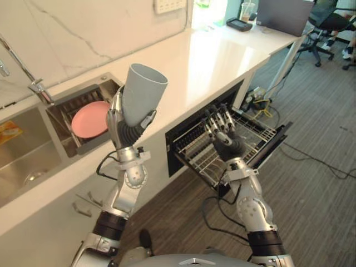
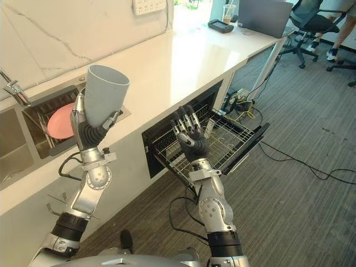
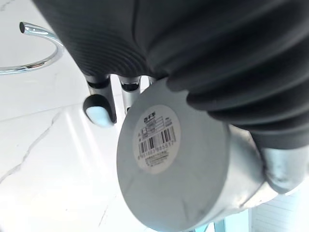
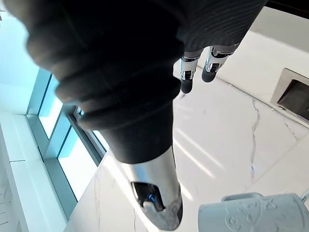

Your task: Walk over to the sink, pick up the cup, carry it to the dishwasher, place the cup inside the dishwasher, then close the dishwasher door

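A pink plate [image 1: 89, 118] lies in the counter well just behind the left hand [image 1: 128, 130]. That hand's fingers and thumb curl round the lower part of the cup [image 1: 142, 92]. The cup is pale grey with a raised pattern on its side and widens to an open mouth above the fingertips, with a barcode label [image 3: 155, 137] on its base. The right hand [image 1: 225, 142] holds nothing, its fingers straight, with the dishwasher rack [image 1: 258, 130] beneath them.

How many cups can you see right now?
2. A grey cup, mouth up, is held in the left hand; a clear drink cup stands at the far end of the counter. Others may be hidden in the sink.
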Controlling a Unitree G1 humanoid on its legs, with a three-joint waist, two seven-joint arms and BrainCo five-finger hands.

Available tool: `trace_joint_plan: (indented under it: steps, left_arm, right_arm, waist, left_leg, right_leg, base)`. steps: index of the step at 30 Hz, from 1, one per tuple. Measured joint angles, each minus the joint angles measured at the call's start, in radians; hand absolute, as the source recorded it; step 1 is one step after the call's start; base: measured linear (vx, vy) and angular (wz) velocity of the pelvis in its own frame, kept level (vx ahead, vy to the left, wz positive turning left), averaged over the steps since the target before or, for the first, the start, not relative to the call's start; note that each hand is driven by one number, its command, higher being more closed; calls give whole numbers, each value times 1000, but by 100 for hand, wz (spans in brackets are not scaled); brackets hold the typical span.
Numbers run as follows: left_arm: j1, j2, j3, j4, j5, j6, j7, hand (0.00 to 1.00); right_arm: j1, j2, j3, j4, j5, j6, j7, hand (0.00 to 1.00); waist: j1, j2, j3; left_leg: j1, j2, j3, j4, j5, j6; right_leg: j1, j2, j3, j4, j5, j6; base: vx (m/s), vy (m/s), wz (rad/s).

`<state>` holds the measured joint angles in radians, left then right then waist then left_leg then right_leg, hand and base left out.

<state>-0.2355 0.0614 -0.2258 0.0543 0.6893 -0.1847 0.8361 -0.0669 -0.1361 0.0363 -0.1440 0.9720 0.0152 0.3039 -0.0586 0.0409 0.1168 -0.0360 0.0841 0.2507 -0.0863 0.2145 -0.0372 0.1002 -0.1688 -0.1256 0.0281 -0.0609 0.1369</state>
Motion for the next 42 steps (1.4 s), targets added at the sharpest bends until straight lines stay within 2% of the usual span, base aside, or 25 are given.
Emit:
trace_joint_plan:
  steps: [4, 6, 11, 17, 24, 30, 37, 42]
  left_arm:
    - [-15, 1, -37, 7, 75, 28, 40, 100]
    - [-30, 3, -61, 9, 111, 48, 72, 100]
    - [-68, 19, -114, 32, 141, 90, 97, 100]
    - [-95, 19, -215, 42, 139, 133, 88, 100]
    - [-97, 17, -246, 47, 129, 164, 88, 100]
    - [-101, 17, -250, 62, 117, 174, 89, 100]
    - [-116, 19, -253, 91, 77, 176, 90, 100]
    - [-116, 28, -257, 115, 77, 169, 100, 100]
  right_arm:
    - [-36, -2, 28, 0, 46, 44, -22, 0]
    - [-61, -2, 51, 1, 104, 82, -72, 0]
    - [-107, 0, 125, 4, 163, 102, -180, 0]
    - [-170, 2, 197, 6, 166, 79, -290, 0]
    - [-218, 9, 237, 7, 169, 26, -371, 0]
    - [-232, 7, 262, 7, 170, 2, -416, 0]
    - [-292, 0, 285, 8, 183, -11, -414, 0]
    - [-312, -4, 305, 30, 212, -9, -363, 0]
  waist:
    - [0, -4, -3]
    - [0, -5, -5]
    - [6, -5, -9]
    - [12, -5, -13]
    - [33, -2, -29]
    - [41, -1, -49]
    - [44, 6, -55]
    - [50, 7, -57]
  left_leg:
    - [-4, -1, -4, 0, 4, 1]
    - [-10, -1, -12, 0, 9, 1]
    - [-19, -3, -32, 0, 19, 4]
    - [-36, -4, -63, -1, 23, -1]
    - [-40, -6, -87, -1, 26, -4]
    - [-40, -6, -89, 0, 28, -6]
    - [-40, -3, -93, 0, 31, -10]
    - [-40, -2, -104, 0, 32, -11]
  right_leg:
    - [0, 0, -3, -2, 3, 3]
    - [0, 0, -14, -1, 4, 3]
    - [0, 2, -30, 4, 6, 8]
    - [0, 4, -61, 12, 3, 3]
    - [4, 4, -77, 16, 4, 2]
    - [4, 4, -77, 14, 5, 1]
    - [4, 7, -78, 15, 6, 1]
    - [6, 10, -80, 15, 7, 1]
  base:
    - [-2, -1, 1]
    - [-12, -6, 12]
    - [-23, -3, 12]
    - [-49, 1, 15]
    - [-31, -1, 6]
    - [-5, -1, 1]
    - [0, 0, 0]
    - [0, 0, 0]
